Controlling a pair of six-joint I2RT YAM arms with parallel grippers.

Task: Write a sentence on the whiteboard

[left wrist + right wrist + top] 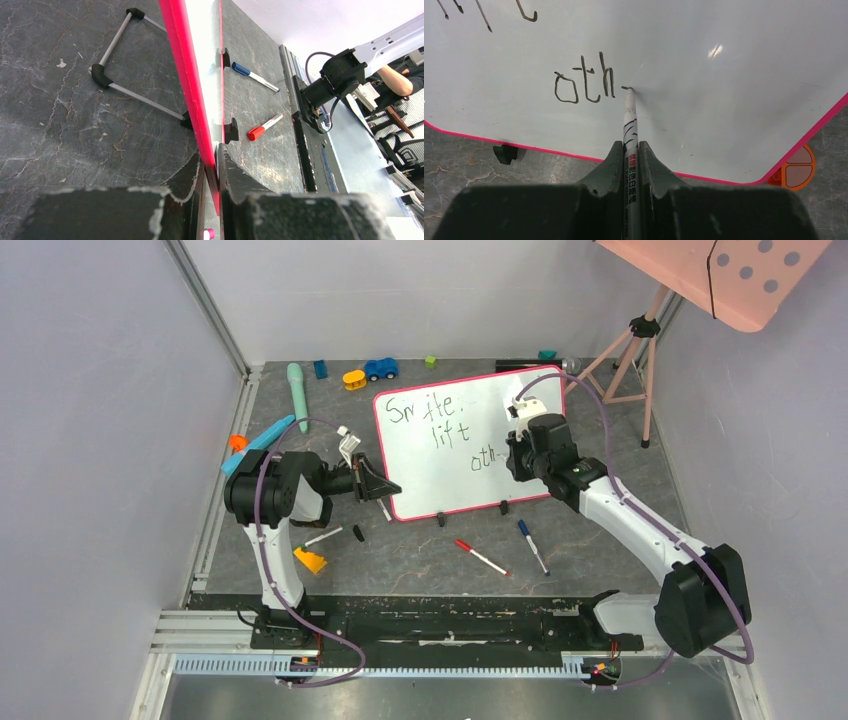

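Whiteboard [450, 455] stands in the middle of the bench [400, 560] on two black feet [441, 520]. Its sentence [437, 403] runs in three staggered lines: the top one is hard to read, perhaps "Sm tte.", then "lift", then "oth". The left claw [210, 161] is clamped on the pink frame at the board's 7 o'clock corner. The right claw [630, 152], at 4 o'clock, is closed on one marker [629, 112], whose tip touches the board just after "oth". Two loose pens lie at 6 o'clock: one red-capped pen [481, 557] and one blue-capped pen [533, 546].
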